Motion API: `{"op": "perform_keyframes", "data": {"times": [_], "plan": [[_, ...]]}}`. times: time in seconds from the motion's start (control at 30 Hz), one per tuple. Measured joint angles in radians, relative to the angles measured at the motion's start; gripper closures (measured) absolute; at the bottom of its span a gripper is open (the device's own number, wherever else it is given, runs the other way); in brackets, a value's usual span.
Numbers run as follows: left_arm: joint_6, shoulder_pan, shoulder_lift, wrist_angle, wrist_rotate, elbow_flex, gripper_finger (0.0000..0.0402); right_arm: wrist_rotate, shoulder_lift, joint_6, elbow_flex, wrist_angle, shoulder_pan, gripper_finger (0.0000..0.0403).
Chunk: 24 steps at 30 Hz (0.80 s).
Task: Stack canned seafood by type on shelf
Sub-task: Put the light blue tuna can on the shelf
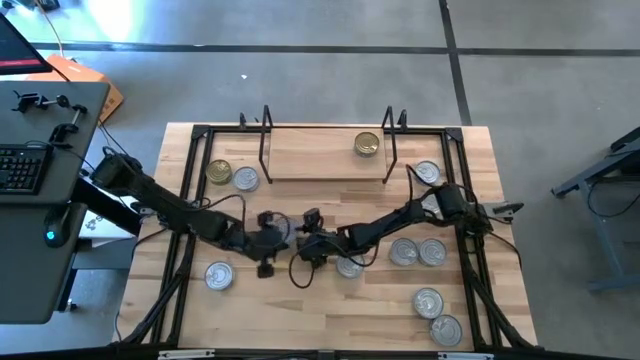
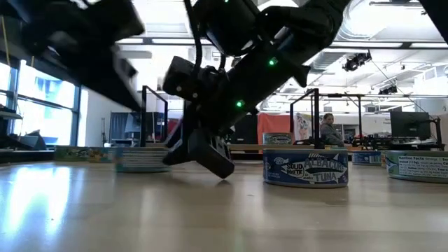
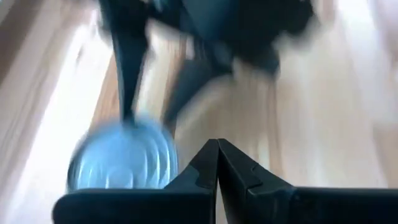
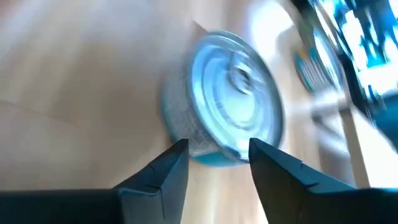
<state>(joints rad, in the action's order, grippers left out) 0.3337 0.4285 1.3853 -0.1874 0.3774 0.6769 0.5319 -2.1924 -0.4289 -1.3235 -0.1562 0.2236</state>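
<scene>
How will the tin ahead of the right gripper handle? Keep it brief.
The tin looks rigid metal, so likely stiff. Short and wide, lying flat: unlikely to tip or roll. Its smooth wall may slip between the right gripper's fingers.

Both wrist views are smeared: the silver-lidded tin (image 4: 227,99) beyond the right gripper's fingers (image 4: 163,174) shows no readable label. In the low view, dark arm links (image 2: 210,84) hide part of the shelf (image 2: 150,119) behind them.
</scene>
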Motion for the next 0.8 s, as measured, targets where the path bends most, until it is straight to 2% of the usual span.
{"op": "perform_keyframes", "data": {"times": [0.1, 0.23, 0.43, 0.63, 0.73, 0.8], "plan": [[0.022, 0.026, -0.019, -0.177, 0.005, 0.019, 0.0401, 0.044, 0.061, 0.157, 0.002, 0.112, 0.016, 0.0253], [-0.042, 0.034, -0.014, -0.273, 0.006, 0.019, 0.0387, 0.042, 0.139, 0.341, 0.0, 0.288, 0.033, 0.0258], [-0.312, 0.031, -0.002, -0.191, 0.051, 0.019, 0.0317, -0.034, 0.21, 0.441, 0.001, 0.456, 0.073, 0.0259], [-0.594, 0.008, 0.0, -0.158, 0.053, 0.019, 0.0229, -0.049, 0.219, 0.534, 0.002, 0.539, 0.13, 0.0259], [-0.727, -0.026, 0.021, -0.157, 0.046, 0.019, 0.0208, -0.117, 0.219, 0.499, 0.007, 0.539, 0.171, 0.0259], [-0.777, -0.053, 0.043, -0.15, 0.025, 0.019, 0.0208, -0.117, 0.219, 0.485, 0.02, 0.534, 0.198, 0.0259]]}}
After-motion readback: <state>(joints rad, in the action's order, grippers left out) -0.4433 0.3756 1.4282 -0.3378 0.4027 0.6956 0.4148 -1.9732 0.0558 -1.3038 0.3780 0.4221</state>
